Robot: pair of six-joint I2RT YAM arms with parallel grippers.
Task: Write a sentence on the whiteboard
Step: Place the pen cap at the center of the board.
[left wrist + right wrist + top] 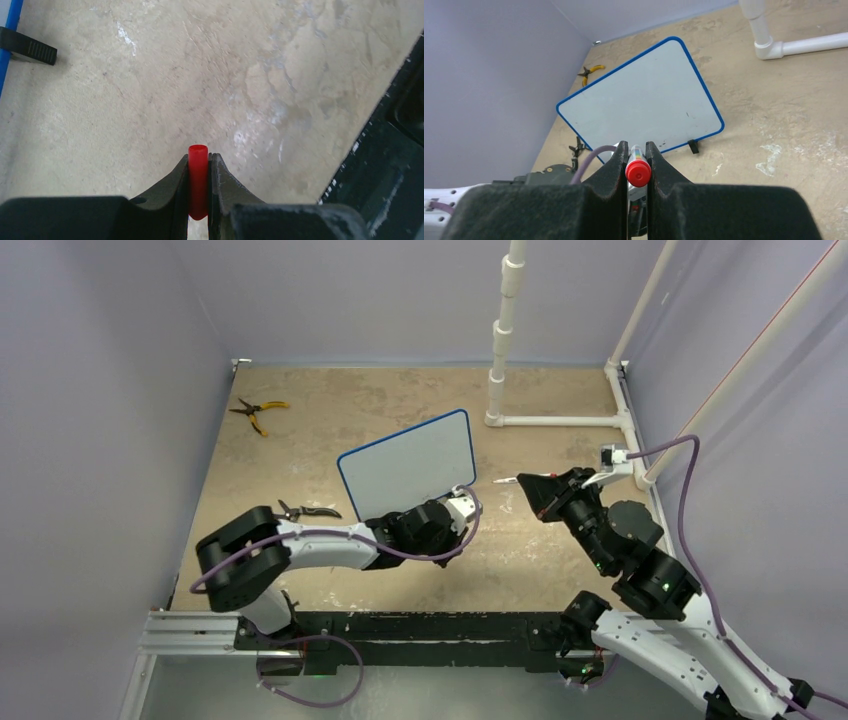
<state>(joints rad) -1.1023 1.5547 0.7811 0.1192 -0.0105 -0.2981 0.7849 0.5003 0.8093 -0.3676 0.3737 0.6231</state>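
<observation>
The whiteboard [410, 465] stands tilted mid-table on small black feet, with a blue frame. Its face is blank and no red lettering shows on it. It also shows in the right wrist view [644, 100]. My left gripper [455, 508] is just in front of the board's lower right corner and is shut on a red marker cap [198, 175]. My right gripper [530, 490] is to the right of the board and is shut on a marker [638, 170] with a red end. The marker points toward the board.
Yellow-handled pliers [258, 412] lie at the back left. Black cutters [305, 510] lie left of the board. A white PVC pipe frame [560, 421] stands at the back right. Purple walls close in both sides. The board's foot [27, 47] shows in the left wrist view.
</observation>
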